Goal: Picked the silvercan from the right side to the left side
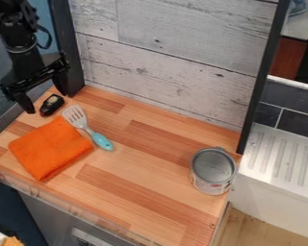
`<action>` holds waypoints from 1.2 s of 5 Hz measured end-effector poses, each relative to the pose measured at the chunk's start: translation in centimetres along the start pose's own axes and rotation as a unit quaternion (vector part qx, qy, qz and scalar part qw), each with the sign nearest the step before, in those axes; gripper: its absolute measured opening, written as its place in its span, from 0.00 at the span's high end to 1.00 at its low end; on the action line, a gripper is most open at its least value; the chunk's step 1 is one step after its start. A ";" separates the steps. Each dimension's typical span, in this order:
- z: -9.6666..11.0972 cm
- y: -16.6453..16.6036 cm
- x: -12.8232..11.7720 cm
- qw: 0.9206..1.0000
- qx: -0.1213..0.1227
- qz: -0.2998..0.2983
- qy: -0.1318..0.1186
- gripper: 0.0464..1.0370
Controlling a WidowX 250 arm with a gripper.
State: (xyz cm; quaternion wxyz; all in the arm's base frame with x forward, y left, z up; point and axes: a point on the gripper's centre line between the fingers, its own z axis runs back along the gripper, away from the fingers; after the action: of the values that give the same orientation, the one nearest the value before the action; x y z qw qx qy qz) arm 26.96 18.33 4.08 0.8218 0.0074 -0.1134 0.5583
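The black gripper (48,101) hangs at the upper left, over the back left corner of the wooden counter. Its two fingers are spread wide. The silver can (211,186) stands upright near the counter's right edge, its top facing the camera and showing a grey, round interior. A wide stretch of counter separates the gripper from the can.
An orange cloth (50,148) lies folded at the left, with a turquoise-handled spatula (100,140) beside it. A small black object (52,104) lies by the gripper. Behind rises a wood-plank wall (166,57); a white ribbed drainboard (282,158) stands right of the counter.
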 end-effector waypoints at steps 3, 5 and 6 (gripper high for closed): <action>-0.8 -2.1 -4.6 0.999 -0.021 -0.028 0.034 0.04; -0.9 -6.1 -12.2 0.995 -0.044 -0.078 0.053 0.04; -0.6 -7.9 -17.1 0.992 -0.055 -0.098 0.058 0.04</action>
State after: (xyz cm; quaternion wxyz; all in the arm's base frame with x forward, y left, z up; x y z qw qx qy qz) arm 28.29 -0.20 1.10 0.8771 -0.0590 -0.0944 0.4673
